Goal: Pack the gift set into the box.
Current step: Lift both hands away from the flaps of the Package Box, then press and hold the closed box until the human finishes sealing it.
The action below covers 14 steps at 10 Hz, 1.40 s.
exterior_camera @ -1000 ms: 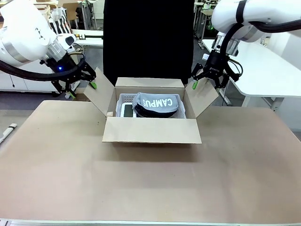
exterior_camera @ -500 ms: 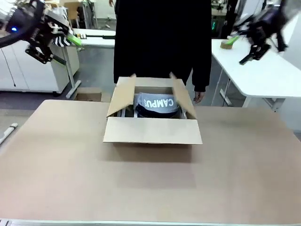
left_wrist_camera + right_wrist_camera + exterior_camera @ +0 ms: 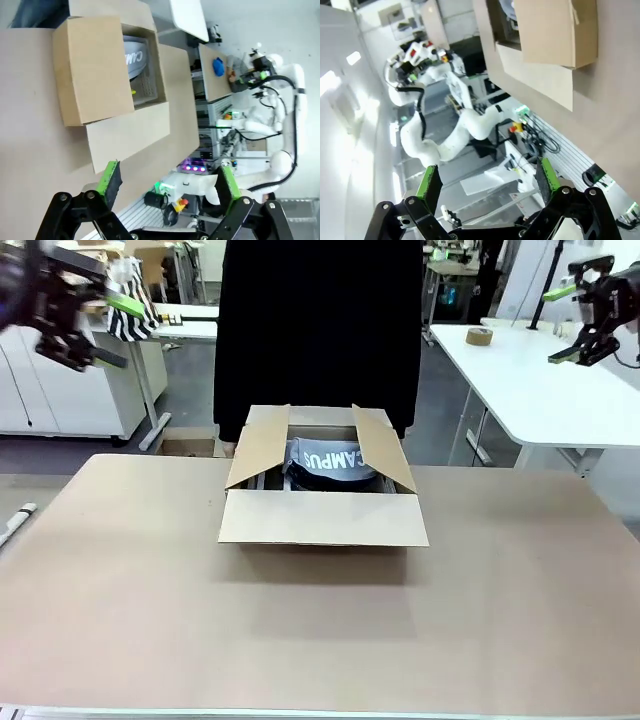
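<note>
The gift set (image 3: 335, 459) sits inside the box (image 3: 322, 521), which stands at the middle of the table (image 3: 300, 640). The grey CAMPUS fabric shows between the two side flaps. Those flaps stand half raised, leaning in over the opening, and the near flap hangs down the front, so the box is not closed. The left gripper (image 3: 110, 330) is high at the far left and the right gripper (image 3: 563, 325) high at the far right. Both are well apart from the box, jaws spread wide and holding nothing. A person (image 3: 320, 330) in dark clothing stands just behind the box. I'd say the packing itself is done; only folding the flaps shut may be left.
</note>
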### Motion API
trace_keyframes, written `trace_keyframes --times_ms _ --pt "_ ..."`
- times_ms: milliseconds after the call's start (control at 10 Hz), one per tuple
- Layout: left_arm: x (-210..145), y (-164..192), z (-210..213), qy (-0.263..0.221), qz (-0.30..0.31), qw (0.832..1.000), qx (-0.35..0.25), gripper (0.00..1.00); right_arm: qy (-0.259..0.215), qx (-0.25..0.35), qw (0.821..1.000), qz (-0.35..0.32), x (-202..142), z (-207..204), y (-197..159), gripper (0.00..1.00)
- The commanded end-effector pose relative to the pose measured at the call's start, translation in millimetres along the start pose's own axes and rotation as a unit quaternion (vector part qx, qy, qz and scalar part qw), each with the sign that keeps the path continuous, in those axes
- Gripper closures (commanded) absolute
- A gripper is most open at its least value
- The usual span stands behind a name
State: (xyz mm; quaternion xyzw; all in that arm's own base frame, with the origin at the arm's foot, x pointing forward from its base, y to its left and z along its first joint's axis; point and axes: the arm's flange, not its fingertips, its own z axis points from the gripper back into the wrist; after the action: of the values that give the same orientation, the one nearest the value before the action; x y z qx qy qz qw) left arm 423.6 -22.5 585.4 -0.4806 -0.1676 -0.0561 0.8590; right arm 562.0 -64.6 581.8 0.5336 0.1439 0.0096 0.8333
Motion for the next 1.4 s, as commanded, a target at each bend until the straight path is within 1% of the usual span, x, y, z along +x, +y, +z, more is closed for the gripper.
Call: trace_keyframes --times_ms 0,1300 --pt "2.2 -2.8 5.8 0.002 0.009 1.0 0.019 0.0 -0.004 -0.034 0.999 0.005 -1.6 -4.8 13.1 0.0" --pt "2.2 -2.8 5.8 0.002 0.009 1.0 0.019 0.0 -0.004 -0.034 0.999 0.005 -1.6 -4.8 13.1 0.0"
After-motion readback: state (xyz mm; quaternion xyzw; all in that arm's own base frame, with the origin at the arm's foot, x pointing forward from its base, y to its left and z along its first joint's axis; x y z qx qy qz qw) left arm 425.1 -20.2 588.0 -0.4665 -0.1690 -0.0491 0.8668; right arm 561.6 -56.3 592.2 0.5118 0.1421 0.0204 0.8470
